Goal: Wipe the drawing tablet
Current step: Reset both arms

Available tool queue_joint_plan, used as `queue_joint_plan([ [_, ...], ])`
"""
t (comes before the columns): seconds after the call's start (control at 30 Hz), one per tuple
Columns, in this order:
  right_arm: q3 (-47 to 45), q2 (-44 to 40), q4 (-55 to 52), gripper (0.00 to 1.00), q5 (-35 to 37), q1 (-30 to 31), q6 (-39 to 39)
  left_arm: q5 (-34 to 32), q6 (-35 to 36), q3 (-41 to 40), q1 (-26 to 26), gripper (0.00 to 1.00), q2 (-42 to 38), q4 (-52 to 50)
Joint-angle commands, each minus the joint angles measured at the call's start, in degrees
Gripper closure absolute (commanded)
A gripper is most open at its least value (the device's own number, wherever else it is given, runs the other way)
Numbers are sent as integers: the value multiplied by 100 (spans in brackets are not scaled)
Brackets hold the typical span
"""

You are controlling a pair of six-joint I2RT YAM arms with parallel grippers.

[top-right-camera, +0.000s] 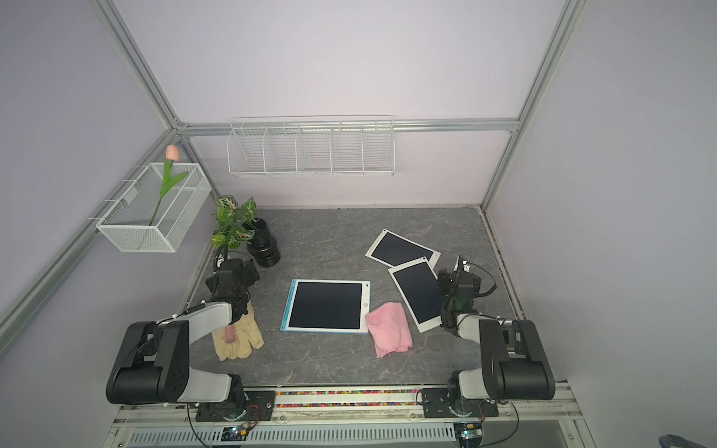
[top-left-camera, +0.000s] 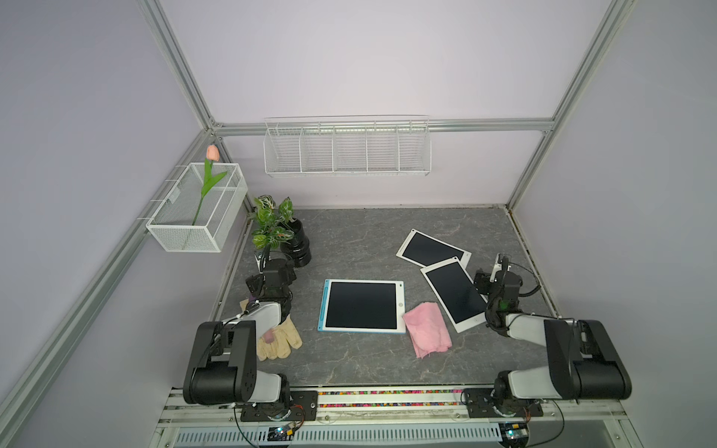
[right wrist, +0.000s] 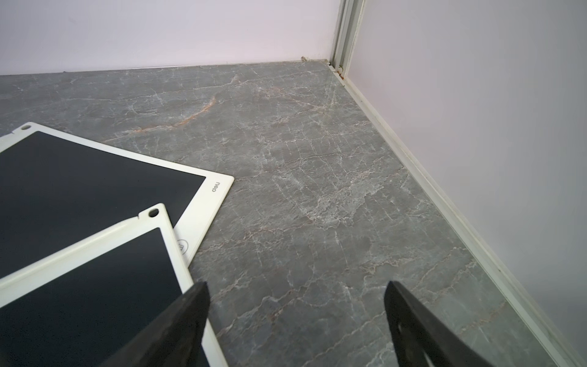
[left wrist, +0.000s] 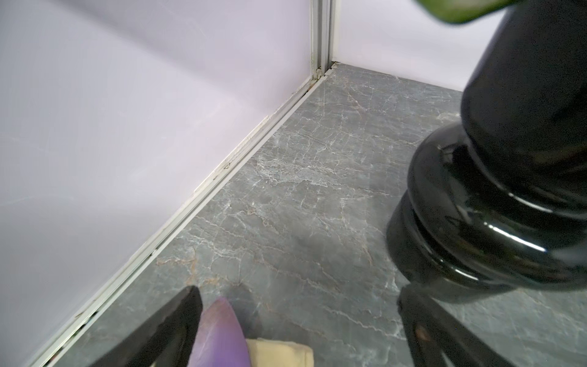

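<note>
The grey table (top-left-camera: 368,360) is carrying most things. The blue-edged drawing tablet (top-left-camera: 361,305) is lying flat at its centre. Near the right edge, one white tablet (top-left-camera: 456,294) is overlapping another white tablet (top-left-camera: 432,248). The pink cloth (top-left-camera: 427,329) is sitting crumpled against the drawing tablet's front right corner. The left gripper (left wrist: 298,290) is hovering by the left edge and the right gripper (right wrist: 296,286) by the right edge, both with fingers spread wide and gripping nothing.

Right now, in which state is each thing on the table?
blue-edged tablet, flat, screen blank
pink cloth, crumpled, unheld
near white tablet, resting partly on far white tablet
left gripper, open
right gripper, open
black vase, upright
gloves, lying flat
</note>
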Motion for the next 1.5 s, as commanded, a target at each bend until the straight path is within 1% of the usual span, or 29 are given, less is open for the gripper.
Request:
queue_joint_plan([
  [0.0, -195, 107, 1028, 11, -498, -24, -109, 558, 248, 16, 28, 1, 78, 687],
  [0.03, -323, 136, 1254, 11, -503, -21, -93, 670, 300, -104, 20, 1, 19, 899],
  [0.07, -458, 209, 1528, 11, -448, -20, -71, 714, 349, -352, 11, 1, 22, 1330],
  [0.1, -644, 390, 2071, 11, -333, -21, -31, 722, 327, -680, 11, 1, 74, 1953],
  [0.13, -809, 616, 2680, 11, -245, -25, -52, 658, 335, -1026, 11, 0, 231, 2798],
  [0.17, -846, 654, 2811, 11, -239, -25, -53, 679, 397, -1235, 11, 0, 387, 3368],
  [0.2, -799, 554, 2562, 11, -250, -22, -44, 671, 451, -1288, 11, 0, 519, 3627],
  [0.23, -699, 417, 2179, 11, -253, -4, -30, 714, 431, -1184, 11, 0, 434, 3330],
  [0.27, -564, 409, 1947, 11, -199, 9, -30, 750, 410, -961, 11, 0, 304, 2701],
  [0.3, -402, 501, 1799, 11, -189, 23, -92, 819, 364, -662, 4, 0, 198, 1838],
  [0.33, -200, 543, 1477, 11, -154, 89, -170, 728, 439, -631, -47, 0, 316, 2044],
  [0.37, 49, 526, 981, 11, -198, 130, -205, 742, 518, -756, -51, 0, 411, 2452],
  [0.4, 127, 502, 748, 11, -118, 206, -239, 757, 529, -809, -51, 0, 474, 2628],
  [0.43, 57, 586, 1035, 11, -105, 210, -291, 758, 526, -791, -51, 0, 446, 2567],
  [0.47, 51, 599, 1084, 11, -88, 218, -302, 743, 497, -736, -51, 0, 376, 2358],
  [0.5, 76, 546, 924, 11, -95, 216, -269, 721, 417, -630, -51, 0, 274, 1977],
  [0.53, 73, 511, 886, 11, -115, 218, -265, 727, 423, -609, -51, 0, 271, 1913],
  [0.6, 34, 555, 1037, 11, -118, 213, -310, 758, 516, -725, -51, 0, 360, 2290],
  [0.7, 66, 541, 959, 11, -136, 223, -310, 753, 433, -627, -46, 0, 261, 1937],
  [0.73, 55, 550, 984, 11, -132, 223, -315, 745, 463, -663, -51, 0, 298, 2091],
  [0.8, 64, 520, 929, 11, -141, 228, -309, 757, 447, -630, -51, 0, 252, 1943],
  [1.47, 45, 531, 991, 11, -139, 233, -319, 758, 446, -633, -51, 0, 265, 1961],
])
